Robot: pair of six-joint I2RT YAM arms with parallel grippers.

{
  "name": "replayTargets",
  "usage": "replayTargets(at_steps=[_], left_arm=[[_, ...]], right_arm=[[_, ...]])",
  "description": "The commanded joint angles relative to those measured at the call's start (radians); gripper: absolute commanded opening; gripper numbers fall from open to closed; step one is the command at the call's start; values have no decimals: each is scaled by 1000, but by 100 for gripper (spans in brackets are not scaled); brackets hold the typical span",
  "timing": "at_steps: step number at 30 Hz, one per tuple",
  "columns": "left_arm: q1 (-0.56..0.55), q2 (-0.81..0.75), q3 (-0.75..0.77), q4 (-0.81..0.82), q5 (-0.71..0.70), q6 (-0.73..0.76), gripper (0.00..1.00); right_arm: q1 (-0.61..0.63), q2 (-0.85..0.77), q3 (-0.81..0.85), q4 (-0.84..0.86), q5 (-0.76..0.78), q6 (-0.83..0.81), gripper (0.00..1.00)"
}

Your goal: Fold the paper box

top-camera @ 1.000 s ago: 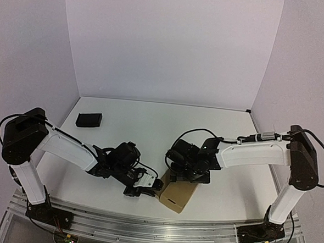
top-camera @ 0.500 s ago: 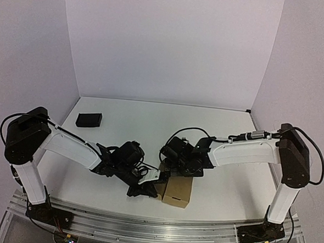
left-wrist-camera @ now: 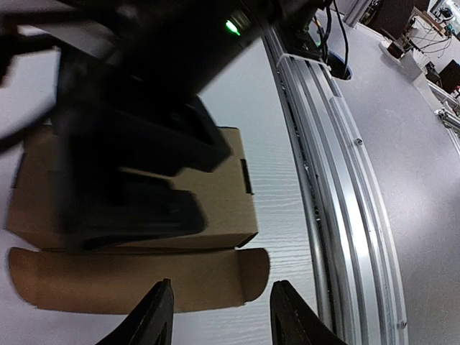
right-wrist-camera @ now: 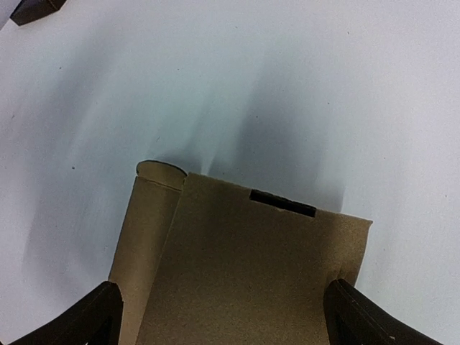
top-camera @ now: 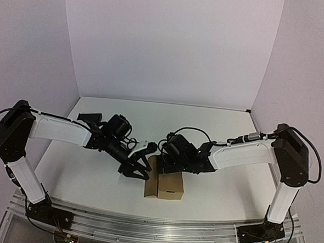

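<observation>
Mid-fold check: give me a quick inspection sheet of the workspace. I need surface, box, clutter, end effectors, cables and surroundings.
Surface: white table, no marks or scraps seen.
Job's things: paper box near the front edge, formed up, with one long flap lying open and flat beside it.
Clutter: black block at far left, apart from the box.
End effectors: left end effector open and empty, at the flap's edge. Right end effector open wide over the box; contact cannot be told.
Cables: black cable loops above the right wrist, clear of the box.
Surroundings: plain backdrop walls; metal rail at the near edge.
</observation>
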Motion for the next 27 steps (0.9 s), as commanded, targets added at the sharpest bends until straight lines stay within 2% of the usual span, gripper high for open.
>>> replayTargets(at_steps=[1, 3, 5, 7, 9, 11, 14, 19, 21, 27], left_arm=[[178, -53, 131, -285, 216, 172, 50], [261, -37, 147, -288, 202, 155, 52], [315, -10, 142, -237, 90, 125, 53], [321, 24, 132, -160, -74, 79, 53], [321, 85, 159, -156, -145, 75, 48], [321, 149, 202, -182, -150, 76, 47], [321, 241, 267, -202, -144, 76, 51], [320, 330, 306, -116, -189, 118, 56], [315, 338, 302, -102, -169, 139, 50], [285, 319, 280, -140, -132, 188, 11]], right_arm=[[-2, 81, -45, -36, -153, -102, 98], [-4, 84, -47, -21, -174, -129, 98], [-7, 77, -65, 12, -195, -144, 98], [-12, 70, -88, 72, -240, -158, 98], [-14, 67, -100, 118, -283, -182, 98], [-15, 70, -99, 134, -302, -204, 97], [-15, 76, -95, 135, -315, -238, 97], [-22, 78, -97, 162, -324, -253, 97], [-24, 80, -95, 162, -326, -251, 97], [-27, 84, -91, 167, -316, -239, 97]])
